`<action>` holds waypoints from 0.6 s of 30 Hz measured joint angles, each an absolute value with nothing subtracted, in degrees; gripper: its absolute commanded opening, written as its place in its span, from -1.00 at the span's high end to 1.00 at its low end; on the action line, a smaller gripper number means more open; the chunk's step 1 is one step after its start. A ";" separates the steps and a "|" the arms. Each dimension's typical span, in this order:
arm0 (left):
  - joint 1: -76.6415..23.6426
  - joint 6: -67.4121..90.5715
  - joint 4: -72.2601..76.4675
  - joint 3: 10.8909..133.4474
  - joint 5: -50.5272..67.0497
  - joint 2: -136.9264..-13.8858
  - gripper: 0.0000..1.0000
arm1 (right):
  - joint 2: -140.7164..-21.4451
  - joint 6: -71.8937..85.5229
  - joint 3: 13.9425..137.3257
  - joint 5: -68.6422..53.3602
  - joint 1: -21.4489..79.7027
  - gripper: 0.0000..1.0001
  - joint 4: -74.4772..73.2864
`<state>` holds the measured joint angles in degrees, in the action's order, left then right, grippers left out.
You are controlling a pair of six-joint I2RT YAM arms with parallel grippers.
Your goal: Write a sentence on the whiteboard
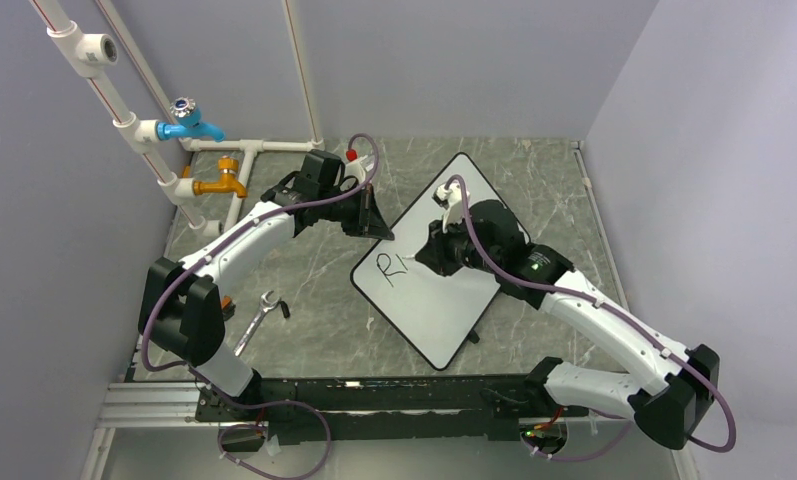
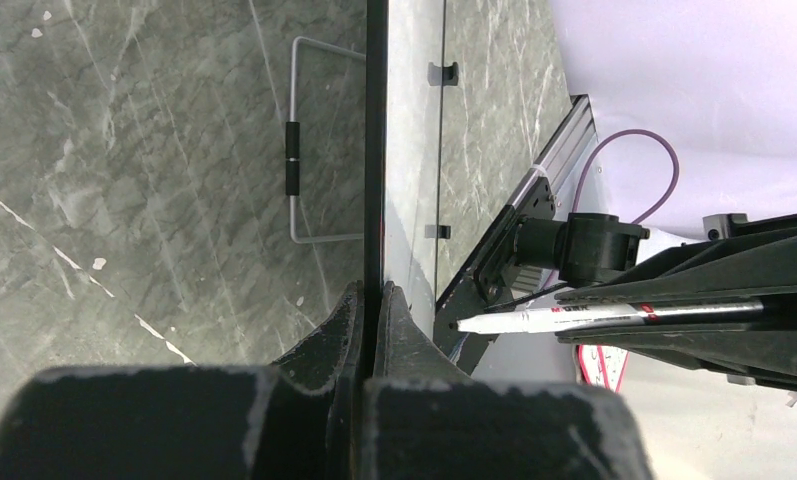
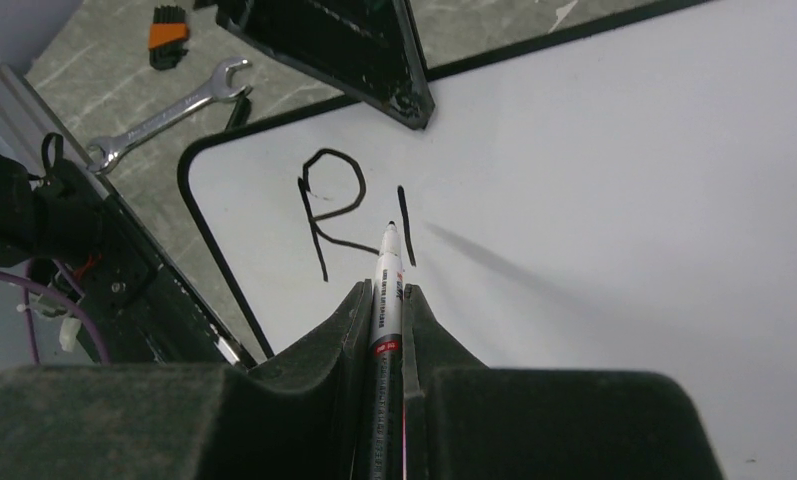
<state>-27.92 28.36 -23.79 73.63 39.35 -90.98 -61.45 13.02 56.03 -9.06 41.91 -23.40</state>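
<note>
Whiteboard (image 2: 376, 150) edge-on in left wrist; right wrist shows letters (image 3: 354, 212) "Ri".

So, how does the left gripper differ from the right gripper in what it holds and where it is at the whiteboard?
The left gripper is shut on the black rim of the whiteboard; the right gripper is shut on a white marker. The left gripper sits at the board's edge; the right gripper is over its white face, its marker pointing at the written letters. Both have black fingers and are closed.
</note>
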 measured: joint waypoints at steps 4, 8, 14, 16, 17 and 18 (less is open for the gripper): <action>-28.01 28.36 -23.81 73.65 39.29 -90.98 1.00 | -63.09 13.02 57.63 -9.13 41.91 1.00 -22.57; -28.12 28.36 -23.83 73.76 39.18 -90.96 1.00 | -65.60 13.04 58.19 -9.50 41.91 1.00 -22.00; -28.12 28.34 -24.01 73.84 38.96 -90.96 1.00 | -67.88 13.04 59.31 -9.91 41.87 1.00 -21.23; -28.23 28.36 -23.99 73.91 38.96 -90.91 1.00 | -68.12 13.02 59.86 -10.00 41.87 1.00 -20.82; -28.23 28.36 -23.99 73.95 38.96 -90.91 1.00 | -68.23 13.02 60.07 -10.04 41.87 1.00 -20.67; -28.23 28.36 -23.99 73.95 38.94 -90.91 1.00 | -68.36 13.02 60.27 -10.11 41.87 1.00 -20.36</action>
